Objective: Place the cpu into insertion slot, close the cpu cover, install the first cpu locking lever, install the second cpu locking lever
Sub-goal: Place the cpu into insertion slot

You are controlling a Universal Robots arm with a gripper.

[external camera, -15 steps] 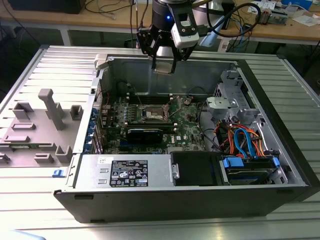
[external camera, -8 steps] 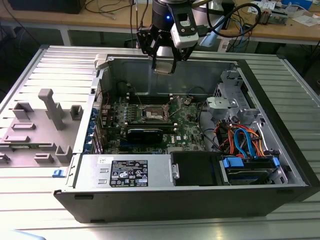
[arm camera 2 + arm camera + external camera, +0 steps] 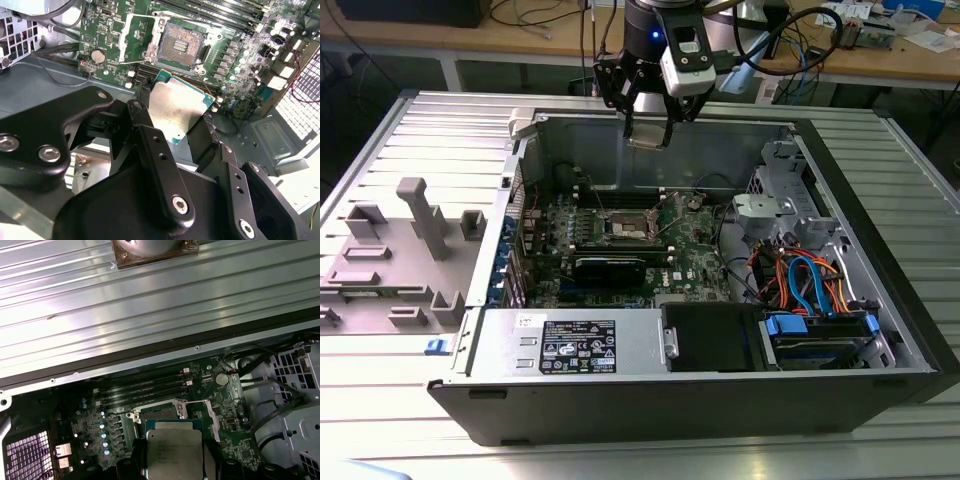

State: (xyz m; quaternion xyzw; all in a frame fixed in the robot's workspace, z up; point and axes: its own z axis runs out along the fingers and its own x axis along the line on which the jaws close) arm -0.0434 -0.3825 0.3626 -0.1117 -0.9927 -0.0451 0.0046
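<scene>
One flat silvery square cpu [image 3: 175,107] is being gripped at opposite edges by the jaws; presumably light, rigid, delicate underneath.

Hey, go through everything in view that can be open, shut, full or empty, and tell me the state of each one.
cpu: lifted above the board, not yet seated.
gripper: shut on the cpu, gripping its edges.
insertion slot: empty, contacts exposed.
cpu cover: swung open, clear of the insertion slot.
computer case: lying on its side, open on top.
</scene>
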